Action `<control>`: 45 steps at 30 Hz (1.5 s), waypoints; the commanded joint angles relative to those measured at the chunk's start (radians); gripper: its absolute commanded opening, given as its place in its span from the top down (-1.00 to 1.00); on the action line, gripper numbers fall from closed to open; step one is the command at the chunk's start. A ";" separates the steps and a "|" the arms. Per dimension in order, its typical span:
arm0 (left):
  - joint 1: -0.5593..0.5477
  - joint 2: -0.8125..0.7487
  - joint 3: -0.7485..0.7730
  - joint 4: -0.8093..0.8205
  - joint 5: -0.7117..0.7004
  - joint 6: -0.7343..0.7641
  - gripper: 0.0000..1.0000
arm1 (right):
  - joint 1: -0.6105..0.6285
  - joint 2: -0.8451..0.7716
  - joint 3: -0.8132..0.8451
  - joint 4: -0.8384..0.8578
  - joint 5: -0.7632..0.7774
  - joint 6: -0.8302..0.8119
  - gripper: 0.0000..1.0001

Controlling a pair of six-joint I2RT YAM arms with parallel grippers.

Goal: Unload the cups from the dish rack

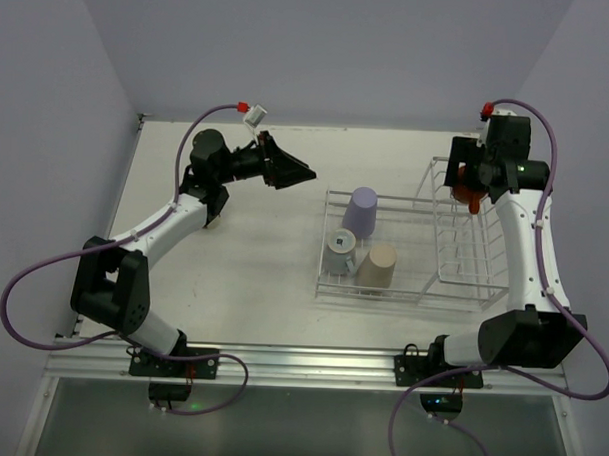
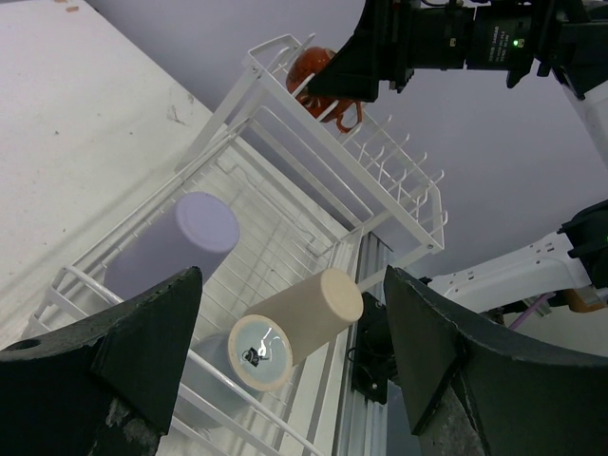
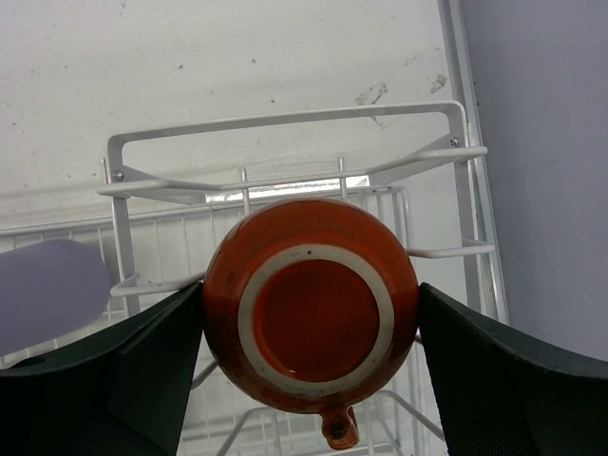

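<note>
On the right half of the desk (image 1: 253, 256) stands the dish rack (image 1: 319, 259), with all four cups in it. Its low tray holds the lavender tumbler (image 1: 363, 210), the beige tumbler (image 1: 377, 268) and the blue-grey cup (image 1: 341, 249), each with its base upward. The blue-grey cup is just beside the beige tumbler, and the lavender tumbler stands behind the pair. The taller basket section at the far right holds the orange-red mug (image 3: 311, 313), also base-up, its handle towards the lower edge of my right wrist view. My right pincer (image 3: 311, 299) hangs over this mug with one finger at each flank. Their inner edges meet the mug's outline, but I cannot tell whether they press on it. My left pincer (image 1: 304, 174) hovers above bare desk to the left of the rack, apart from it. Its fingers are spread wide, with nothing between them, and aimed towards the tray
</note>
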 commanded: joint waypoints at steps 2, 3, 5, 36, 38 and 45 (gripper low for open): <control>-0.006 -0.002 0.000 0.046 0.014 -0.006 -0.63 | -0.002 0.033 -0.045 -0.018 -0.058 0.032 1.00; -0.006 -0.002 0.000 0.044 0.014 -0.006 -0.63 | -0.002 0.032 -0.046 -0.013 -0.058 0.038 1.00; -0.006 -0.004 0.000 0.044 0.013 -0.006 -0.63 | -0.002 0.027 -0.048 -0.012 -0.069 0.043 1.00; -0.025 0.008 0.005 0.052 0.007 -0.015 -0.62 | -0.002 -0.051 0.020 -0.019 0.023 0.090 1.00; -0.026 0.008 0.003 0.052 0.005 -0.013 -0.63 | -0.002 -0.054 0.024 -0.021 0.024 0.093 1.00; -0.028 0.008 0.003 0.049 0.005 -0.009 -0.63 | -0.002 -0.060 0.035 -0.027 0.031 0.089 1.00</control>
